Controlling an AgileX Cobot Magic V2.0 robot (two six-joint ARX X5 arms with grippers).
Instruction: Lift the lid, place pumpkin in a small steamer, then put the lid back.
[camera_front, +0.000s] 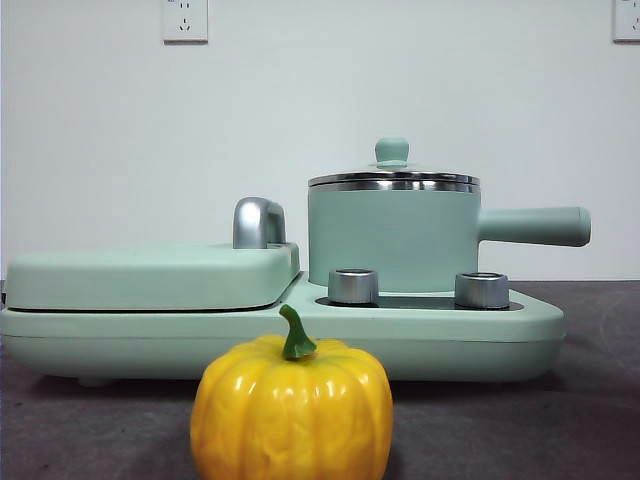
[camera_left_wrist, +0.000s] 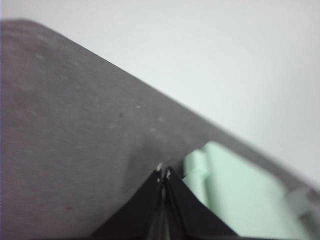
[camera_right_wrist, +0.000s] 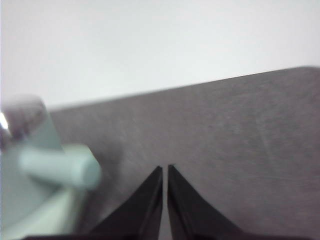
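Observation:
The yellow-orange pumpkin (camera_front: 291, 410) with its green stem stands on the grey table close to the front camera. Behind it the small steamer (camera_front: 392, 238) sits on the right half of a mint-green appliance, its long handle (camera_front: 533, 226) pointing right. The glass lid (camera_front: 393, 176) with a mint knob rests on the steamer. Neither arm shows in the front view. My left gripper (camera_left_wrist: 164, 175) is shut over bare table beside the appliance's edge. My right gripper (camera_right_wrist: 165, 168) is shut, empty, with the steamer's blurred handle (camera_right_wrist: 59, 167) off to one side.
The wide mint-green appliance base (camera_front: 280, 340) has two silver knobs (camera_front: 353, 286) in front of the steamer. Its flat griddle cover (camera_front: 150, 275) with a steel handle (camera_front: 258, 222) fills the left half. A white wall with sockets stands behind.

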